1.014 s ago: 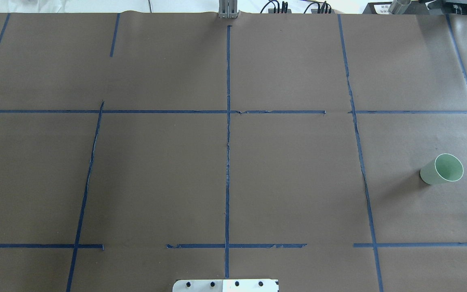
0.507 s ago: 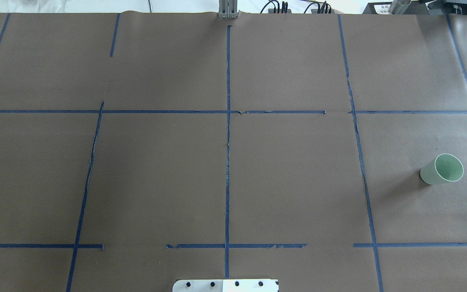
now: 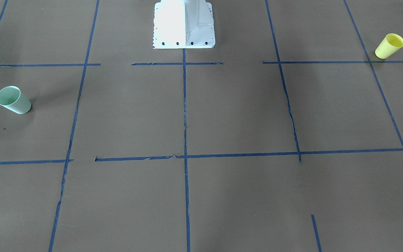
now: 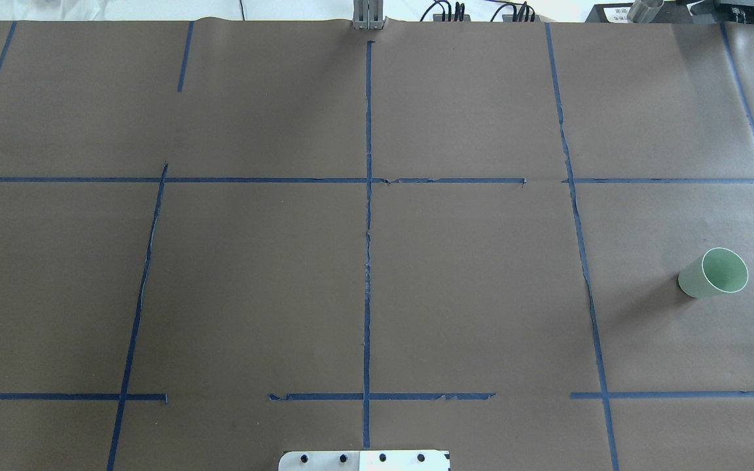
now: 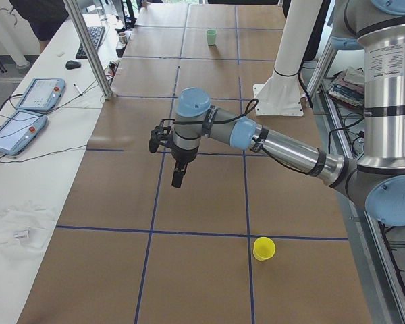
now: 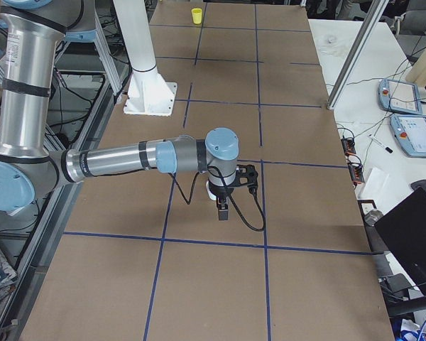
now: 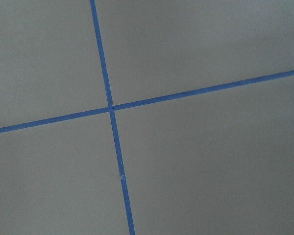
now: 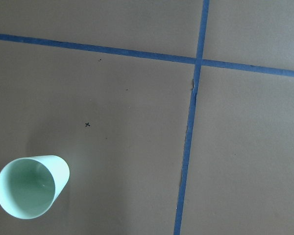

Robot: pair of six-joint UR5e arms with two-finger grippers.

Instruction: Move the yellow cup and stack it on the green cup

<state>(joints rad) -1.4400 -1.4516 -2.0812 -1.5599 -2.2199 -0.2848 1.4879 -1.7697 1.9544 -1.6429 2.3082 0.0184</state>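
Note:
The yellow cup [image 3: 389, 46] stands upright near the table's end on my left side; it also shows in the exterior left view [image 5: 264, 248] and far off in the exterior right view [image 6: 197, 15]. It is outside the overhead view. The green cup [image 4: 713, 273] stands upright on my right side, also in the front view [image 3: 13, 100] and at the lower left of the right wrist view [image 8: 32, 186]. My left gripper [image 5: 178, 179] hangs above the table, away from the yellow cup. My right gripper [image 6: 223, 211] hangs above the table. I cannot tell whether either is open or shut.
The brown paper table [image 4: 252, 281] carries blue tape lines [image 4: 368, 261]. The white robot base plate [image 3: 184, 24] is at the robot's edge. Tablets [image 5: 20, 115] and an aluminium post [image 5: 88, 47] stand at the far side table.

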